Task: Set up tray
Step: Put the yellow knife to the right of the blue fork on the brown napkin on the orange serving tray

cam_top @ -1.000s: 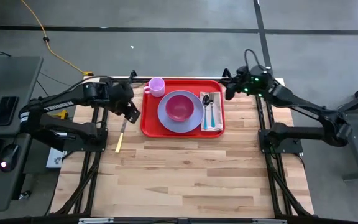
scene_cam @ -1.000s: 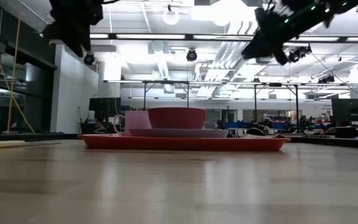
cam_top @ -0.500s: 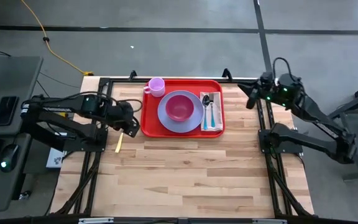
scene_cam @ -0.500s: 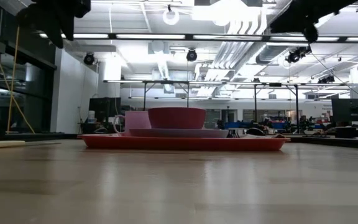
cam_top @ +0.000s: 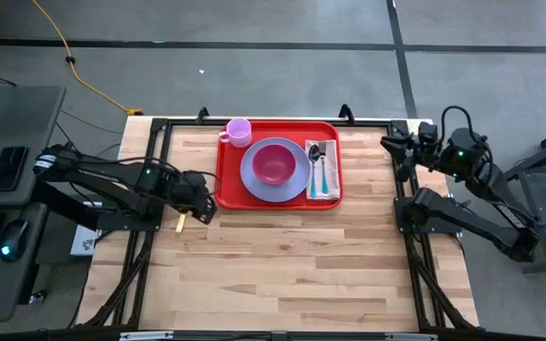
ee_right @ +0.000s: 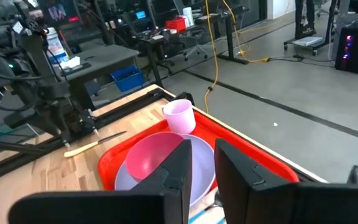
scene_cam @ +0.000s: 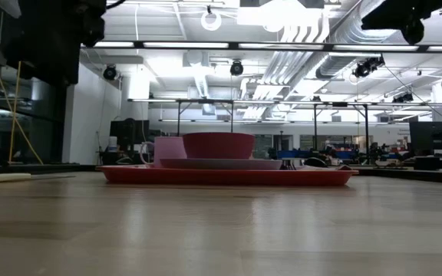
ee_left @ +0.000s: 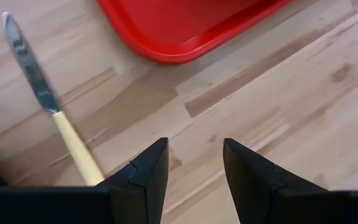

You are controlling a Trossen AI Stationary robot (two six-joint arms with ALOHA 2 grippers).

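- High view: the tray (cam_top: 279, 198) sits at the far middle of the desk (cam_top: 282, 265), carrying a plate (cam_top: 252, 183) with a bowl (cam_top: 273, 163), a cup (cam_top: 239, 130) at its far left corner, and a spoon (cam_top: 316, 154) and fork (cam_top: 324, 173) on a napkin (cam_top: 322, 186) at its right side. A knife (cam_top: 182, 219) lies on the desk just left of the tray, outside it. The left end effector (cam_top: 200, 202) hangs low over the knife. The right end effector (cam_top: 393, 145) waits near the desk's far right corner, well apart from the tray.
- Low view: the tray lies flat on the desk, bowl and cup standing upright on it. Neither end effector's tips show clearly here.
- Left wrist view: the left end effector (ee_left: 195, 163) is released, fingers (ee_left: 149, 168) spread with nothing between them, over bare desk. The knife (ee_left: 73, 140) lies just beside one finger, not between the two.
- Right wrist view: the right end effector (ee_right: 202, 163) has its fingers (ee_right: 180, 165) close together but not meeting, gripping nothing, looking across at the tray (ee_right: 253, 155).
- Risk, as I judge it: the knife is flat and thin and sits off to one side of the left fingers. A descent from here could close on the desk or nudge the knife away. Its tip lies near the tray rim, so a clumsy lift could knock the tray.
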